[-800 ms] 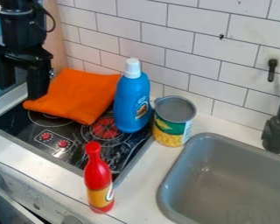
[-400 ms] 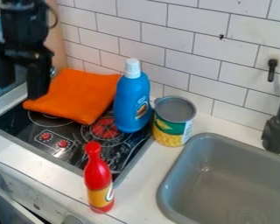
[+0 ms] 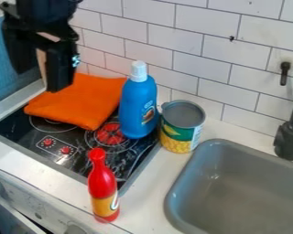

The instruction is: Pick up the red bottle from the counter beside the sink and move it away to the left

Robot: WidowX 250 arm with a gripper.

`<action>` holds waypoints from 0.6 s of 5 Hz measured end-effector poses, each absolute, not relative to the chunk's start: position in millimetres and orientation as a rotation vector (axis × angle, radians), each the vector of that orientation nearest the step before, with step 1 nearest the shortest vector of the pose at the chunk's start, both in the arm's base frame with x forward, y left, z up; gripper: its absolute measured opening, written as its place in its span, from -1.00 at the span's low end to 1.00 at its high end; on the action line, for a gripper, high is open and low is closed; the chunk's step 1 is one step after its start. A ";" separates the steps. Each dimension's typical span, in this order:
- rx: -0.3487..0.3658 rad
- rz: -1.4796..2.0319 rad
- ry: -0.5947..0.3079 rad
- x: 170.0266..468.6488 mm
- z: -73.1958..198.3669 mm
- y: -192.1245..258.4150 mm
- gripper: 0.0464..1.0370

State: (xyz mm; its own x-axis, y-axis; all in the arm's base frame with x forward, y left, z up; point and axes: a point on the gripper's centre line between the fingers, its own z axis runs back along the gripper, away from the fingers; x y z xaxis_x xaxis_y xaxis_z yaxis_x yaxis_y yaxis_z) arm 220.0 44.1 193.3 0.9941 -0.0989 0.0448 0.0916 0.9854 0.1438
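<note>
The gripper hangs open near an orange cloth – a blue bottle stands beside the cloth.

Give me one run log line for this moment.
gripper: open, empty, near orange cloth | cloth: folded, on cooktop | blue bottle: upright, beside can | red bottle: upright

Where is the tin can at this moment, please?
In the camera view, the tin can stands right of the blue bottle, near the sink's upper-left corner.
</note>
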 end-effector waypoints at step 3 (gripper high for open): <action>0.097 -0.248 -0.012 186.9 162.4 -15.7 0.93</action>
